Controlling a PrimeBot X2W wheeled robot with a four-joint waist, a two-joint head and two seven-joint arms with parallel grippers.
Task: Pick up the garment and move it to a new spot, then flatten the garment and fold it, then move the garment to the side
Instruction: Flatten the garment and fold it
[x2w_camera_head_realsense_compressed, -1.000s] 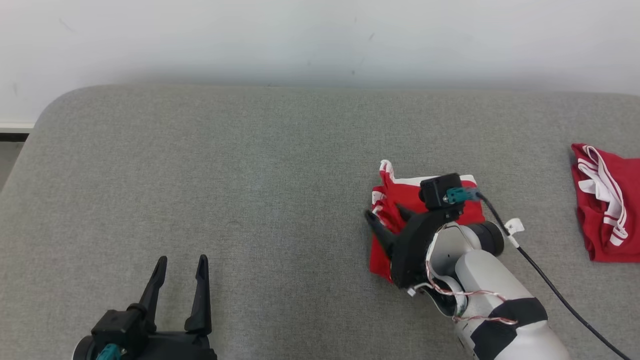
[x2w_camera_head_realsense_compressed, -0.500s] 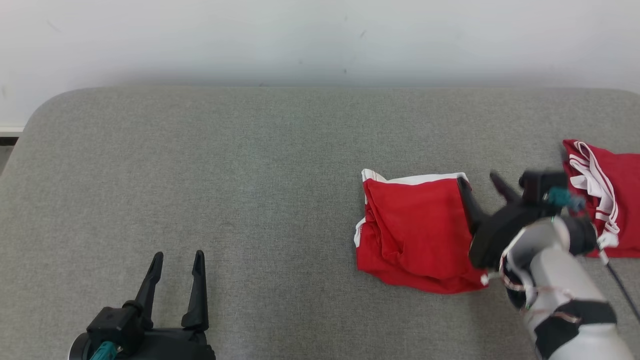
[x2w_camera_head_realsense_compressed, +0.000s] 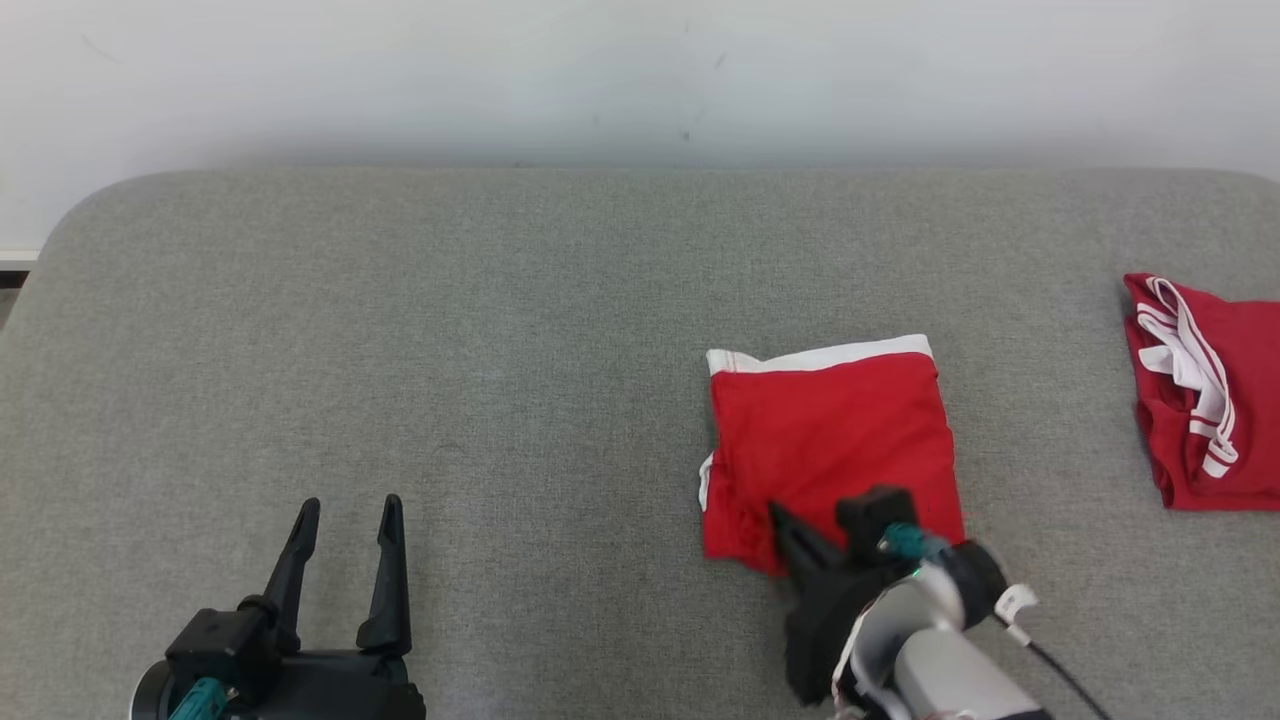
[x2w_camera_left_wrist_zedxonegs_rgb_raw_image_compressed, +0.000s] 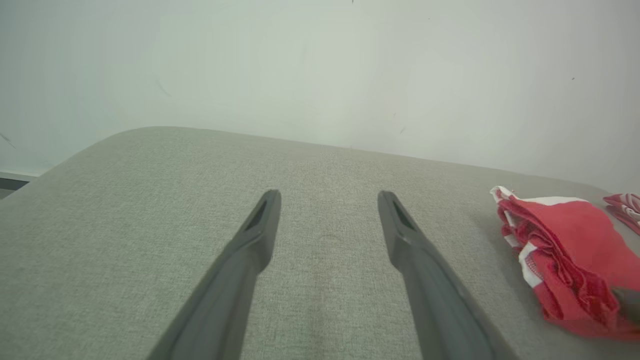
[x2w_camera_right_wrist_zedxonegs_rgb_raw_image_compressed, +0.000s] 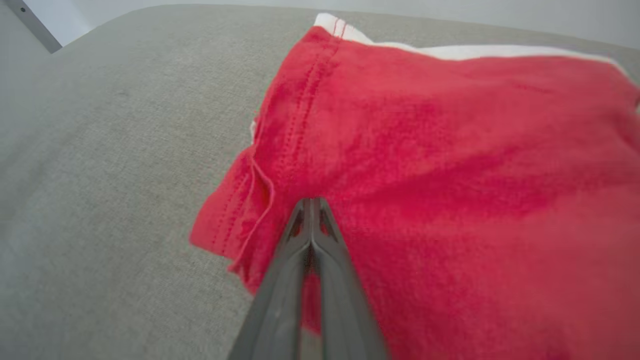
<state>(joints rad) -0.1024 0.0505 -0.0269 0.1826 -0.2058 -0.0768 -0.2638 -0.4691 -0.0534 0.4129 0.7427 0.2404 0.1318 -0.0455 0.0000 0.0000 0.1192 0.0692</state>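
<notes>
Right now my right gripper (x2w_camera_head_realsense_compressed: 777, 515) is pinched closed with its tips laid on the near left corner of the folded red garment (x2w_camera_head_realsense_compressed: 830, 430), which lies right of the middle of the bench (x2w_camera_head_realsense_compressed: 450, 330), seemingly to drag it sideways, while my left gripper (x2w_camera_head_realsense_compressed: 350, 503) rests spread wide.

Grey cushion (x2w_camera_head_realsense_compressed: 400, 300): garment (x2w_camera_head_realsense_compressed: 830, 430), second garment (x2w_camera_head_realsense_compressed: 1210, 400)

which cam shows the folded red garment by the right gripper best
Head view: the whole garment shows from above, white band along its far edge. The right wrist view is a close-up of most of it; the left wrist view catches it side-on, layers bunched.
</notes>
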